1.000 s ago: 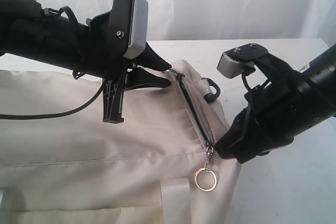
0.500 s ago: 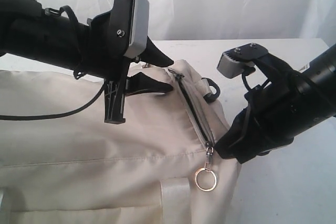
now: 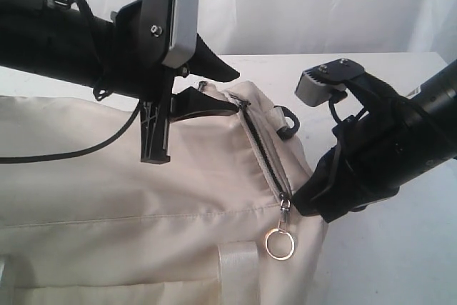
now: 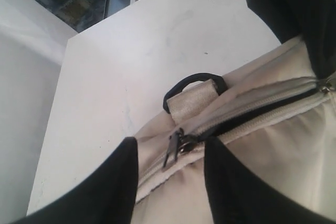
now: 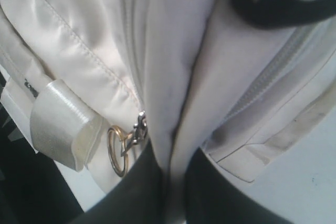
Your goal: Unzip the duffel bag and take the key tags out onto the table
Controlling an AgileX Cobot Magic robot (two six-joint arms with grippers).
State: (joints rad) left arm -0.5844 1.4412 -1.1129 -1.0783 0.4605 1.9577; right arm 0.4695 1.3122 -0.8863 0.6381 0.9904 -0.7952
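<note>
Cream duffel bag (image 3: 143, 191) on white tabletop (image 3: 385, 255), left end effector (image 3: 235, 93) spread around zipper slider (image 4: 176, 148), right end effector (image 3: 303, 201) pinching bag fabric beside ring pull (image 3: 280, 243)

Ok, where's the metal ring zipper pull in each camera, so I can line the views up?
Exterior view: the ring pull hangs low, right of centre, on the duffel bag, below the zipper's end.
Left wrist view: not in it.
Right wrist view: the ring sits lower left, beside a webbing strap.
Shared landmark: the black loop near the zipper, also in the left wrist view and the right wrist view.
</note>
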